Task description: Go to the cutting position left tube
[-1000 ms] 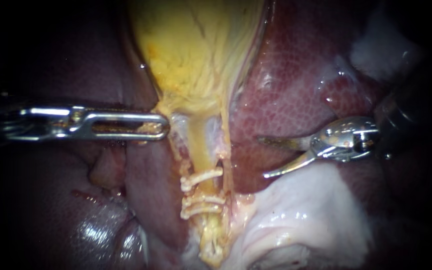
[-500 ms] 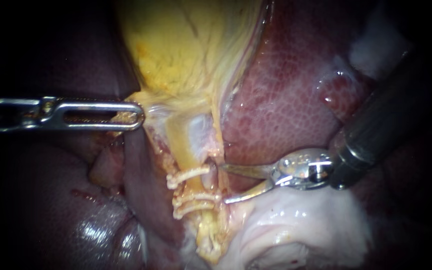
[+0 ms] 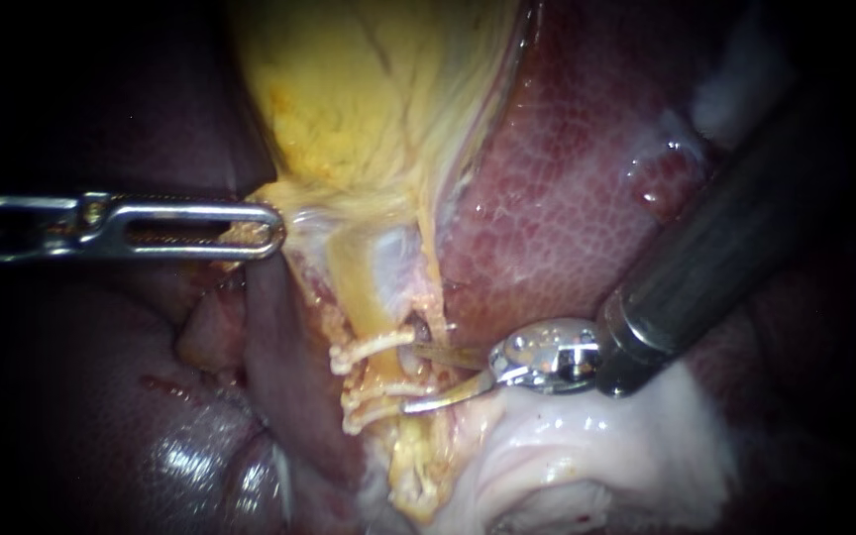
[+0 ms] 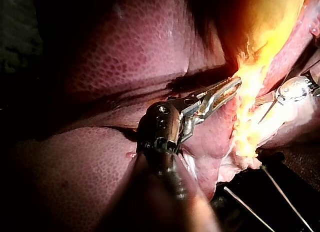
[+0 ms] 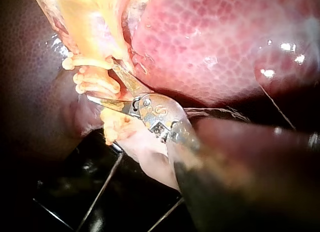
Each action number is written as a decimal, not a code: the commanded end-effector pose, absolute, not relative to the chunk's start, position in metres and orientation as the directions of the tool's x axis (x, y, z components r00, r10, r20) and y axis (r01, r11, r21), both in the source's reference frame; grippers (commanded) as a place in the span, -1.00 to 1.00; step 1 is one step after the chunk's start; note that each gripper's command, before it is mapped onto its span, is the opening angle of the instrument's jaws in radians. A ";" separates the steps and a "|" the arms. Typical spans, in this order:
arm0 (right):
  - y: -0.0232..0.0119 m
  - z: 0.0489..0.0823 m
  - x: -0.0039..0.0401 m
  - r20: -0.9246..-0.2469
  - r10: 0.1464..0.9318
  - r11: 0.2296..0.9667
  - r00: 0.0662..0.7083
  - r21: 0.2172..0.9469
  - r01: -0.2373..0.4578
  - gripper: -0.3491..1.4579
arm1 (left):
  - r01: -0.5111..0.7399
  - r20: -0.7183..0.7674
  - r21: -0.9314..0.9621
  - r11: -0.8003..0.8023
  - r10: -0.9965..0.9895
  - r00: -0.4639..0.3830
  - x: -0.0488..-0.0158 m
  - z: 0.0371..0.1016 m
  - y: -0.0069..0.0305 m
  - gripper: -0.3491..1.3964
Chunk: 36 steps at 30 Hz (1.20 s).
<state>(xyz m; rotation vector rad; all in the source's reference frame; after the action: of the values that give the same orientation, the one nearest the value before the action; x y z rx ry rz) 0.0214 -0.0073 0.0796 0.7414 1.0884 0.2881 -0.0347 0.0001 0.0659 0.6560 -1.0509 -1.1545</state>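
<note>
While the left instrument's [image 3: 267, 226] claw clamps the gallbladder [image 3: 369, 89], the right instrument [image 3: 420, 376] has advanced, claw open astride the tube [image 3: 388, 376] between clips [image 3: 374, 347].

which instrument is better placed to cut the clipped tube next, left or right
Right, likely. The right instrument, its curved silver blades open, sits at the white clips on the yellow tube; the left instrument, slotted silver jaws shut on the yellow gallbladder, is away from them.

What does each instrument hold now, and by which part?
The left instrument grips the gallbladder at the edge of its narrow lower end. The right instrument holds nothing; its jaws are open beside the clips.
</note>
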 end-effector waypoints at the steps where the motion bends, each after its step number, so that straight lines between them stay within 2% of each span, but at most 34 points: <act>1: -0.0073 0.0795 0.0216 -0.693 0.561 0.721 0.452 0.678 0.145 0.97 | 0.407 0.320 0.859 0.310 -0.946 0.047 -0.0347 0.0658 0.0001 -1.00; 6: -0.0074 0.0787 0.0221 -0.679 0.608 0.674 0.410 0.715 0.186 0.97 | 0.406 0.320 0.859 0.311 -0.946 0.047 -0.0346 0.0661 0.0003 -1.00; 15: -0.0076 0.0782 0.0233 -0.656 0.646 0.617 0.391 0.750 0.239 0.97 | 0.410 0.322 0.857 0.312 -0.946 0.045 -0.0345 0.0676 0.0008 -1.00; 36: -0.0079 0.0805 0.0271 -0.615 0.664 0.536 0.424 0.788 0.304 0.95 | 0.420 0.327 0.852 0.312 -0.944 0.038 -0.0363 0.0691 0.0010 -1.00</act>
<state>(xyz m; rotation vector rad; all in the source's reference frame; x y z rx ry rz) 0.0272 -0.0080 0.0806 1.0374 1.1562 0.2859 -0.0364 0.0010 0.0691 0.6367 -1.0520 -1.1625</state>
